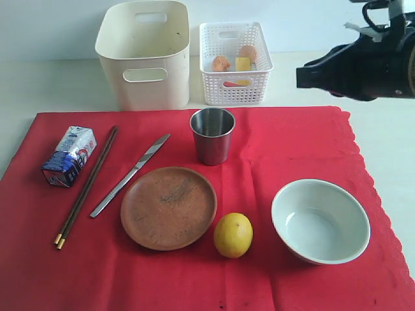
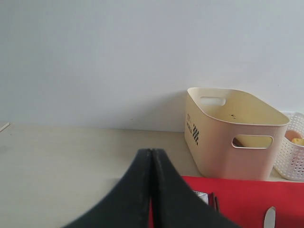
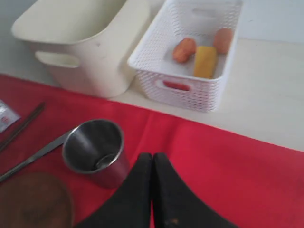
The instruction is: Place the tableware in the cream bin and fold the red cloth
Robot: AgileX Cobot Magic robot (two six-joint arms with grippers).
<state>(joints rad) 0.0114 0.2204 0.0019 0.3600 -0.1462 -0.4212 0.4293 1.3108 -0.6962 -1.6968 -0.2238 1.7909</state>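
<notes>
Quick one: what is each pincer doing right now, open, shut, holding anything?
Left pincer: closed, fingers pressed together, holding nothing.
Right pincer: closed, fingers pressed together, holding nothing.

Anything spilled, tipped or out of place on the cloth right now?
Nothing spilled or broken. The cup, bowl and plate sit level and empty. Only oddities: the milk carton lies on its side at the cloth's left, and the lemon sits right by the plate's rim.

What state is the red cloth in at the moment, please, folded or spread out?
Spread out: the red cloth lies flat under the steel cup, plate, bowl and lemon, with no fold visible.
</notes>
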